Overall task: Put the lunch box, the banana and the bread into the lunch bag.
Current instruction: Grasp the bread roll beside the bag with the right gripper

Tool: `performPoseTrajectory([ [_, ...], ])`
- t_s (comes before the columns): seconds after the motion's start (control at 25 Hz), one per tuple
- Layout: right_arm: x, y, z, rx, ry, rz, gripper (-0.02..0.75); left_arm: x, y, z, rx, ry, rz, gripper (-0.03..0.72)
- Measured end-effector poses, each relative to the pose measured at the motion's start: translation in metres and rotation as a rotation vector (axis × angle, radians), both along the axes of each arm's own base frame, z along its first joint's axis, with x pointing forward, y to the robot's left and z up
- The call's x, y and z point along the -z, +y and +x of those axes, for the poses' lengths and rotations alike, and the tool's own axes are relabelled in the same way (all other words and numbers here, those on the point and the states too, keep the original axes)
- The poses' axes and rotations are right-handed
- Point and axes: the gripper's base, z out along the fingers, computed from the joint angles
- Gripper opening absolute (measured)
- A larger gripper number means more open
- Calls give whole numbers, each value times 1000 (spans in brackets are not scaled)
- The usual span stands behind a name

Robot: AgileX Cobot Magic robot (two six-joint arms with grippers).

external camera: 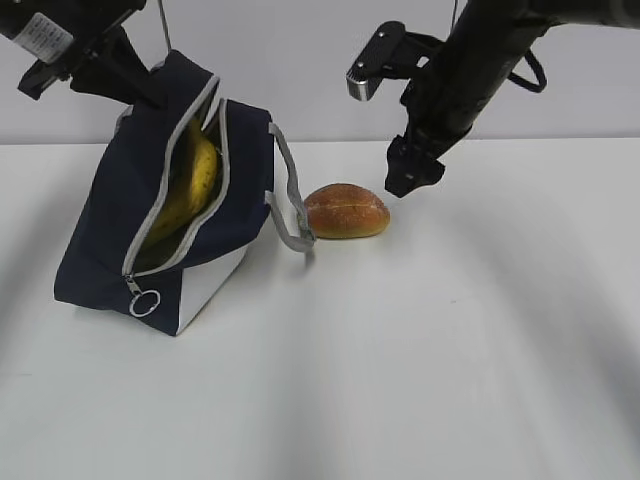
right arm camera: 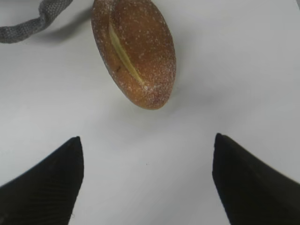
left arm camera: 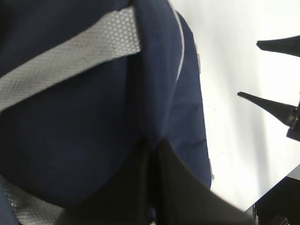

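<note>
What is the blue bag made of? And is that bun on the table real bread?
The lunch bag looks like soft dark navy fabric: it creases and sags. Its strap handle is grey woven webbing with a visible dotted weave. The bread looks like a baked roll, with a brown speckled crust and a pale split along the top, but the pictures cannot tell real bread from a model.

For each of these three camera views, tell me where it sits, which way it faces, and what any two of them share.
Exterior view: in front of the table, looking down at a slant at the lunch bag, banana and bread; both arms show.
Left wrist view: on the left arm, pressed close to the bag's navy fabric, which the shut left hand pinches; the right hand's fingertips show far right.
Right wrist view: on the right arm, looking down past the open right hand at the bread.
Shared: bread in the exterior and right wrist views.
</note>
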Motion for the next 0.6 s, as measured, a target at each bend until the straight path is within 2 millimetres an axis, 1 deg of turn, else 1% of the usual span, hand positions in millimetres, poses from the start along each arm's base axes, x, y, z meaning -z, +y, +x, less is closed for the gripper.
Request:
performPoseTrajectory([
  [0.24, 27, 6, 14, -35, -1, 8, 643, 0, 0, 0, 3, -2, 2, 1],
  [0.36, 37, 12, 22, -44, 11, 45, 643, 0, 0, 0, 3, -2, 2, 1],
  [0.6, 46, 22, 42, -60, 27, 89, 643, 0, 0, 0, 4, -3, 2, 1],
])
